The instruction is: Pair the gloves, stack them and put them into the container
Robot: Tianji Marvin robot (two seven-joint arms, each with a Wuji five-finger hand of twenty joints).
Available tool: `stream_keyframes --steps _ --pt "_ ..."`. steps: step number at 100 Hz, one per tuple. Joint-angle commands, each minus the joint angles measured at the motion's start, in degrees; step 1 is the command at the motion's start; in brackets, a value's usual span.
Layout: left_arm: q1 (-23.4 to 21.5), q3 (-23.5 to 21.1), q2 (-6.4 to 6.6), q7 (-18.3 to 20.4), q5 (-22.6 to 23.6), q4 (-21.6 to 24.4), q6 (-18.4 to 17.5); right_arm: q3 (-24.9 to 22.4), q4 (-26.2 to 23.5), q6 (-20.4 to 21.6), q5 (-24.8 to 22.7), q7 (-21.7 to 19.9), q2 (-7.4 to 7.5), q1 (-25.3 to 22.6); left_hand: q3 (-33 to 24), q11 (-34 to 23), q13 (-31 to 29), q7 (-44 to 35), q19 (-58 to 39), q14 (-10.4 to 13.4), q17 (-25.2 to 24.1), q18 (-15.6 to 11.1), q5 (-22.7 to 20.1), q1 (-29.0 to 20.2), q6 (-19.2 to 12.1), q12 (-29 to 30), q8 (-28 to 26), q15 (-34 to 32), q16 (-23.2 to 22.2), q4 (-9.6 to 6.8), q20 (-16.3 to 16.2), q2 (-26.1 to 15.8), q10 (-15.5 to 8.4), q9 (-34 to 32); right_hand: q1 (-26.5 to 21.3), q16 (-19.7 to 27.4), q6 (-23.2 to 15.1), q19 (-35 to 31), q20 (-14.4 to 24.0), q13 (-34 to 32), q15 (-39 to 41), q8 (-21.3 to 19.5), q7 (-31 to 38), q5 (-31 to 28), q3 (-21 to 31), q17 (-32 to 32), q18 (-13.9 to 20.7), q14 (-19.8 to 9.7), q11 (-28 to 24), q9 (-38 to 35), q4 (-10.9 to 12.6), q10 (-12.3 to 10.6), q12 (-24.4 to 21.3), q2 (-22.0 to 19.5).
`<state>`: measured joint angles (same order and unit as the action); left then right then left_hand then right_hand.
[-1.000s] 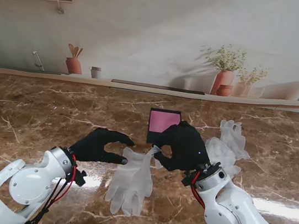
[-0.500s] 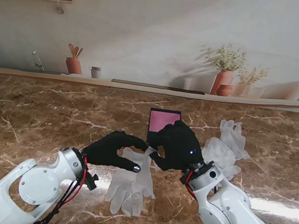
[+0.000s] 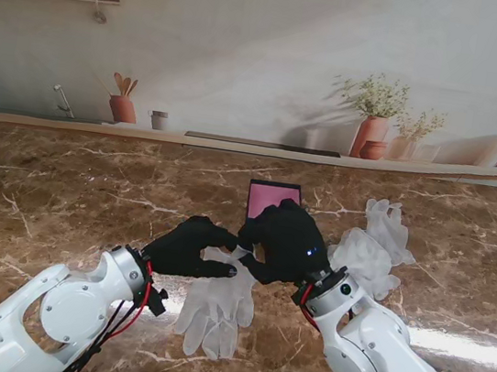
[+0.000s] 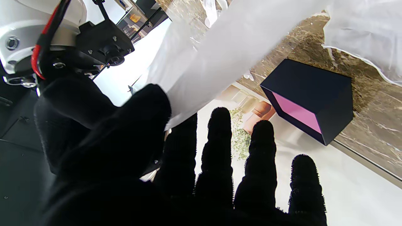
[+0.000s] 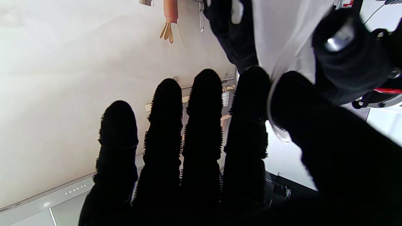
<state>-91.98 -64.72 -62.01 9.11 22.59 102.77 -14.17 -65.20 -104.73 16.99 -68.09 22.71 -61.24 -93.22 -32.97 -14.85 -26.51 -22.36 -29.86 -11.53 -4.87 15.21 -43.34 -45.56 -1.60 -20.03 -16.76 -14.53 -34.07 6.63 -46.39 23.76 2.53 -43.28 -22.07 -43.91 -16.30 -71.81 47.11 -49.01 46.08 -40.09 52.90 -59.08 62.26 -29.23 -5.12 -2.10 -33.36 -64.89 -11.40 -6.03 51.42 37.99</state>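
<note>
A translucent white glove point(image 3: 218, 307) lies on the marble in front of me, fingers toward me and cuff raised. My left hand point(image 3: 192, 246) is closing on that cuff with thumb and index; the sheet point(image 4: 220, 53) runs out from under the thumb. My right hand point(image 3: 282, 242) holds the same cuff from the other side, and its thumb presses the glove's edge point(image 5: 282, 40) against the index finger. The two hands almost touch. The container point(image 3: 274, 201), a dark box with a pink inside point(image 4: 309, 97), stands just beyond them. More white gloves point(image 3: 374, 245) lie to the right.
A wall with a low ledge runs along the far edge of the marble table point(image 3: 60, 206). The heap of gloves sits close to my right forearm. Another glove's edge point(image 4: 367, 37) hangs near the box in the left wrist view.
My left hand has moved right and away from me onto the glove's cuff. The right hand has shifted a little left. The cuff is gathered between them.
</note>
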Motion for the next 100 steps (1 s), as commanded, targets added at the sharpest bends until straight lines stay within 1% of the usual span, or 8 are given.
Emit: stream_keyframes --steps 1,26,34,49,56,76,86,100 --pt "-0.6 -0.5 0.16 0.0 0.4 0.5 0.1 -0.4 -0.3 0.3 0.3 -1.2 0.04 -0.4 -4.2 -1.4 -2.8 -2.5 -2.2 1.7 -0.4 -1.6 -2.1 -3.6 -3.5 -0.6 -0.6 -1.5 -0.9 2.13 -0.8 0.9 -2.4 -2.9 0.7 -0.8 -1.8 -0.3 1.1 -2.2 0.5 0.6 2.6 -1.8 0.3 0.0 0.0 -1.3 -0.8 -0.9 0.7 -1.3 0.4 0.0" --pt "-0.7 0.2 -0.93 -4.6 0.5 -0.1 0.3 0.4 -0.3 1.3 2.0 -1.2 -0.25 -0.4 -1.5 -3.2 -15.1 -15.8 -12.1 0.1 3.1 -0.7 -9.0 -12.0 -5.0 -8.7 0.5 -11.9 -7.2 4.81 -2.3 -5.1 -1.0 -19.2 1.0 -0.7 -1.6 -0.3 1.1 -2.1 0.3 1.2 2.2 -1.3 0.3 0.0 0.0 -1.2 -0.4 -0.7 0.6 -1.1 0.0 -0.1" --pt "-0.7 0.5 -1.29 -5.8 -0.3 -0.4 0.1 0.6 -0.3 -0.1 3.5 -1.8 -0.52 -0.9 -1.8 -4.9 -17.9 -19.2 -16.0 -0.4 4.4 -0.2 -8.9 -11.6 -5.5 -9.2 -1.9 -15.0 -8.9 5.03 -2.6 -4.8 -0.1 -20.9 1.6 -0.3 0.4 0.4 0.7 -1.5 -0.8 7.2 1.4 2.6 -1.8 0.3 -0.3 -0.8 1.2 0.6 -0.3 -0.6 -4.3 -0.1" --pt "-1.1 0.6 -2.22 -9.2 -1.5 -0.7 0.7 2.0 -0.9 -7.8 9.5 -5.0 -1.44 -3.7 -4.8 -7.8 -21.1 -22.5 -21.6 -1.4 6.3 0.2 -9.1 -10.1 -5.2 -10.2 -3.7 -18.9 -11.1 6.06 -2.5 -2.9 2.0 -23.2 9.7 2.0 12.5 4.3 -0.2 3.9 -6.7 1.6 -32.8 19.2 -16.2 2.9 -0.3 -0.1 10.1 16.6 6.7 1.2 -11.3 -7.8" --pt "-1.3 0.7 -2.56 -10.4 -1.8 -0.8 0.8 3.7 -0.1 -12.0 11.0 -3.9 -1.98 -4.3 -6.9 -8.0 -21.9 -23.4 -23.1 -1.5 6.8 0.1 -9.2 -9.0 -4.9 -10.0 -3.7 -19.4 -11.0 6.71 -2.0 -1.8 2.4 -23.9 11.6 2.5 15.8 4.7 -0.1 5.2 -7.9 2.6 -36.4 25.3 -22.9 3.1 -0.6 0.4 11.2 21.9 7.9 1.9 -12.7 -9.3" --pt "-1.7 0.7 -3.07 -11.9 -3.2 -0.8 1.3 6.7 1.8 -17.5 11.9 -1.8 -2.51 -5.3 -9.5 -7.8 -23.3 -23.8 -24.8 -2.1 7.6 -0.4 -9.8 -7.4 -3.3 -8.6 -1.9 -20.0 -10.7 7.49 -1.7 0.3 2.8 -25.5 18.9 4.9 19.9 7.5 -0.6 8.7 -12.5 4.4 -40.1 34.1 -17.3 5.2 -1.1 1.3 13.3 30.3 8.8 2.6 -16.5 -6.0" --pt "-1.9 0.6 -3.09 -11.4 -4.9 -0.5 1.4 8.0 3.2 -19.2 11.1 0.6 -2.70 -4.7 -9.8 -7.7 -23.1 -23.9 -24.9 -2.1 7.3 -0.4 -9.8 -7.3 -3.0 -8.2 -1.5 -19.9 -10.5 7.57 -1.5 0.4 3.0 -25.5 15.8 5.6 18.3 7.4 0.0 7.6 -13.1 3.6 -37.9 31.5 -17.7 5.0 -1.0 1.5 11.2 27.9 8.2 2.2 -17.0 -4.1" --pt "-2.1 0.1 -2.99 -11.4 -4.1 -0.5 1.4 9.1 5.8 -19.9 11.0 8.5 -3.79 -3.6 -9.8 -7.8 -23.1 -24.0 -24.7 -1.9 7.0 -0.5 -9.7 -7.0 -3.4 -8.0 -1.4 -19.9 -10.4 7.63 -1.3 0.3 2.7 -25.4 -1.4 5.4 8.2 3.1 1.7 0.7 -9.6 -2.7 -24.3 16.4 -25.0 1.1 -1.1 1.5 5.5 14.4 9.2 0.3 -15.8 -5.5"
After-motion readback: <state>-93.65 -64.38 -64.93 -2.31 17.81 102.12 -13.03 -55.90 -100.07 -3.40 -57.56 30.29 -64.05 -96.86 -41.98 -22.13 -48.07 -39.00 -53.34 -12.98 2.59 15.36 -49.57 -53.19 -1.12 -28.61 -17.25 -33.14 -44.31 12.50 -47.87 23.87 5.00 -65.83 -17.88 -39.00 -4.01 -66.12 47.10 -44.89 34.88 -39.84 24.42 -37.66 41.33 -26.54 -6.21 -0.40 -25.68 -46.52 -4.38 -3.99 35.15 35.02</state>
